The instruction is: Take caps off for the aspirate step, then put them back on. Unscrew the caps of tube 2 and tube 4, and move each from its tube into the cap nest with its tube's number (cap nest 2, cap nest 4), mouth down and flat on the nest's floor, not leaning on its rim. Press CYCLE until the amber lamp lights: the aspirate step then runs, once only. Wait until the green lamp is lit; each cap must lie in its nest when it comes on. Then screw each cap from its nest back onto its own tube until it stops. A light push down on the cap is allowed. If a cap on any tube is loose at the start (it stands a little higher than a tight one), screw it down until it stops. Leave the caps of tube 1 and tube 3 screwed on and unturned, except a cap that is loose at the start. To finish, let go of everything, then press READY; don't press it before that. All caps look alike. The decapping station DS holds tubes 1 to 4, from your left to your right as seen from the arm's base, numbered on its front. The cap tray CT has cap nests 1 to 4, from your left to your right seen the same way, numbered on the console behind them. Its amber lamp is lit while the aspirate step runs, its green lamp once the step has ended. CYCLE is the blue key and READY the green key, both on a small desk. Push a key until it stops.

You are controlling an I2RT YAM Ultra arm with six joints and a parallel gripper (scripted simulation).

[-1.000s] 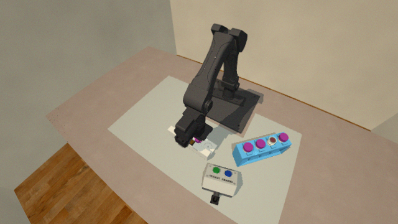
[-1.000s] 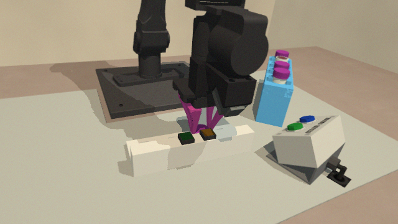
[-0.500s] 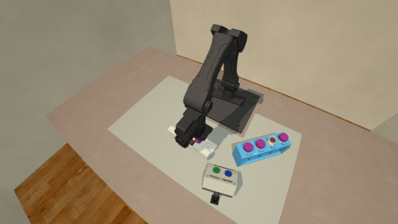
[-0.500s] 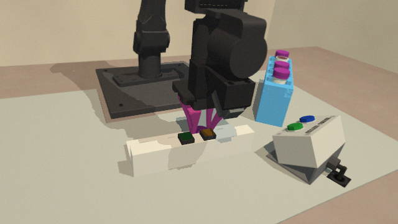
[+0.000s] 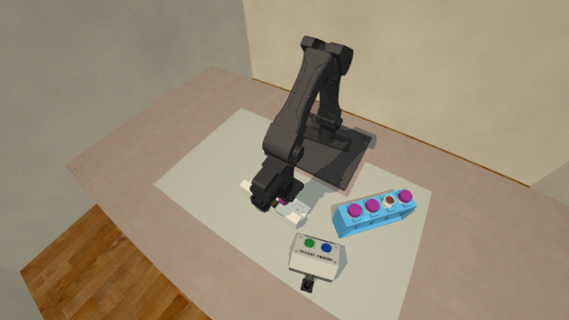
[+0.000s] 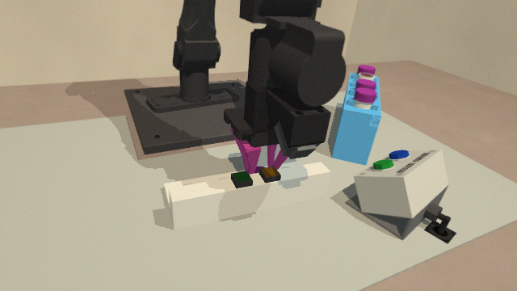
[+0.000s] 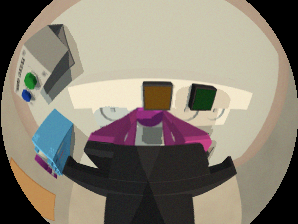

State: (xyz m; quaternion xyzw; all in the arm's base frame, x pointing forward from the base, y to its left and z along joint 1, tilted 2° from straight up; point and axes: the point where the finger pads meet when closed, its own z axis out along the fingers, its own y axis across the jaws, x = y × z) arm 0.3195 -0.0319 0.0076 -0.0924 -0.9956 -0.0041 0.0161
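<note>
A brownish table carries a pale grey mat — nearly everything rests on that mat. The arm's dark base plate lies at the mat's far edge, partly over it. On the mat lie the white cap tray, the blue tube station and the small key desk — the desk nearest the table's front, all three apart.
</note>
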